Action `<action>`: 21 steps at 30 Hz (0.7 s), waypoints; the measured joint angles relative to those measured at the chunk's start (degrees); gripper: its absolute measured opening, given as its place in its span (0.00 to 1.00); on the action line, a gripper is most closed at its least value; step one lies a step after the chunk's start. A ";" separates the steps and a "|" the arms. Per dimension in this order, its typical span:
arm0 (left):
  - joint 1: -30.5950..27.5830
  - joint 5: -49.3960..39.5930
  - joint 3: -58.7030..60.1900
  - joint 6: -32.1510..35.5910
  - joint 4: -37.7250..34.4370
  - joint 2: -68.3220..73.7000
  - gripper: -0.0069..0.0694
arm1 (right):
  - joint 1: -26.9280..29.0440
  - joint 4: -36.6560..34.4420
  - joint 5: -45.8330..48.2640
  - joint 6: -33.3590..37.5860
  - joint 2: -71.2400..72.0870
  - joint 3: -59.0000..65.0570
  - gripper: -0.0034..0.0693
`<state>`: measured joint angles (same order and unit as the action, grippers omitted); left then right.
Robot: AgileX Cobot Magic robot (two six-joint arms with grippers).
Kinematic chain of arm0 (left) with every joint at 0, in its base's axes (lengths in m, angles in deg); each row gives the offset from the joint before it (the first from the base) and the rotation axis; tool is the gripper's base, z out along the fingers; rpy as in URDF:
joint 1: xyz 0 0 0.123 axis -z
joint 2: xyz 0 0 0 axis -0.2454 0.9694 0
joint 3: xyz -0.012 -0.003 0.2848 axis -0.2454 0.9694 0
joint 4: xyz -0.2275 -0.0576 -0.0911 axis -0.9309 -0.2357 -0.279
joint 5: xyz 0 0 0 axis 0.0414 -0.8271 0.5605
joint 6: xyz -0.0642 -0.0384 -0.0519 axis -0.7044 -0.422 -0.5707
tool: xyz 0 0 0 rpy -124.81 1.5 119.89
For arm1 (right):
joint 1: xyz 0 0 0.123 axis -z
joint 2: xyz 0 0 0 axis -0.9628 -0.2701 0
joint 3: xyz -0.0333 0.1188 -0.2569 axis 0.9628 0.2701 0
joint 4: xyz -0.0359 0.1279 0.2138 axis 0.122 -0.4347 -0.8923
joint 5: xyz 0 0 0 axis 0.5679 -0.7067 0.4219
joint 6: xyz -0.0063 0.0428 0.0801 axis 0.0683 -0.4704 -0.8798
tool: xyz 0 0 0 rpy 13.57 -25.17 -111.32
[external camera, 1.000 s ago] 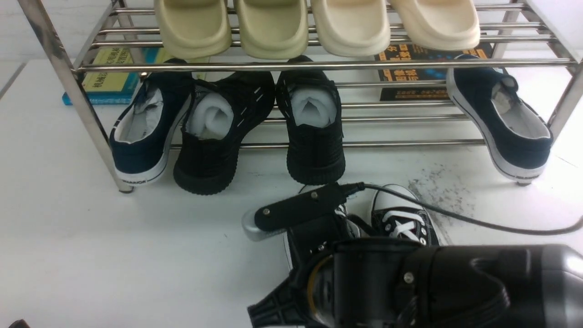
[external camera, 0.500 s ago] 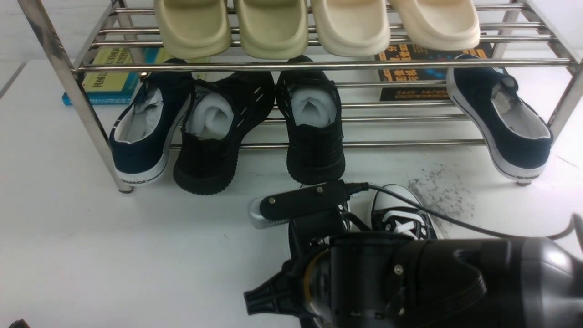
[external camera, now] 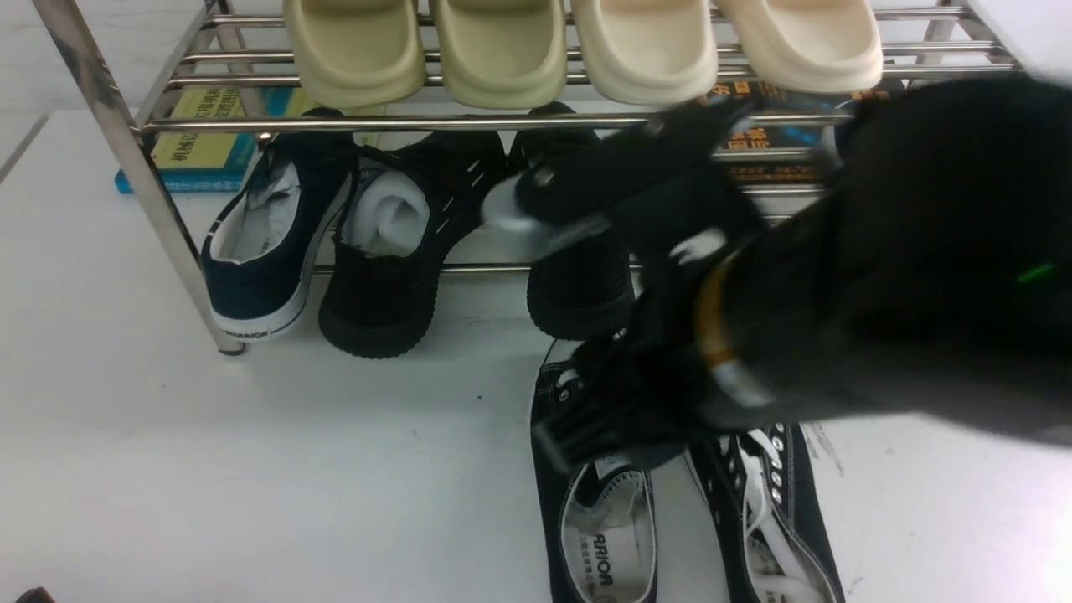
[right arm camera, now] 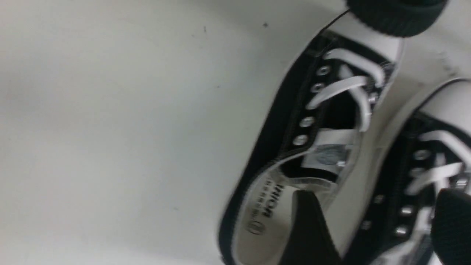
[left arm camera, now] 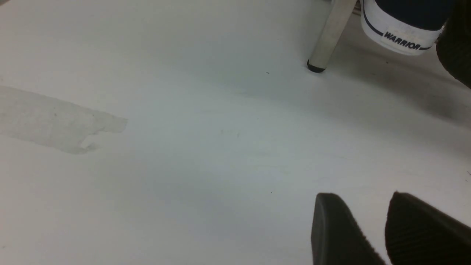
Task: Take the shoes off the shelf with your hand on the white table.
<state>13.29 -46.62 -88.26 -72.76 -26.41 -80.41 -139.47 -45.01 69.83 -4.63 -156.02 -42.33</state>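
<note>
The shoes, two black canvas sneakers with white laces, lie side by side on the white table [external camera: 251, 469] in front of the shelf [external camera: 335, 123]. The left sneaker [external camera: 596, 528] and the right sneaker [external camera: 775, 511] show their heel ends; my right arm covers their toes. My right gripper [external camera: 611, 423], blurred, hangs just above them. In the right wrist view that gripper [right arm camera: 379, 228] is open, its fingertips [right arm camera: 307, 224] wide apart over both sneakers [right arm camera: 294, 129] and holding nothing. My left gripper [left arm camera: 368, 221] hovers over bare table, slightly open and empty.
Several beige slippers [external camera: 502, 50] fill the shelf's top tier. The lower tier holds navy shoes [external camera: 260, 243] and black shoes stuffed with paper [external camera: 394, 251]. Books [external camera: 201, 138] lie behind the shelf. A shelf leg [left arm camera: 327, 40] stands near my left gripper.
My right gripper has opened and let go of the sneakers. The right arm has risen and swung up in front of the shelf, uncovering the heel ends of both sneakers.
</note>
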 joint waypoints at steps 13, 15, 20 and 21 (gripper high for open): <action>0.00 0.00 0.00 0.00 0.00 0.00 0.41 | 0.00 -2.02 5.98 17.25 33.79 4.34 0.03; 0.00 0.00 0.00 0.00 0.00 0.00 0.41 | 0.00 -2.07 5.98 17.25 36.88 6.73 0.03; 0.00 0.00 0.00 0.00 0.00 0.00 0.41 | 0.00 -1.59 -0.81 12.82 52.85 25.51 0.03; 0.00 0.00 0.00 0.00 0.00 0.00 0.41 | 0.00 -1.02 -7.38 10.30 56.56 32.17 0.03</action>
<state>13.29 -46.62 -88.26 -72.76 -26.41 -80.41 -139.47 -46.03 62.45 5.67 -99.46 -10.16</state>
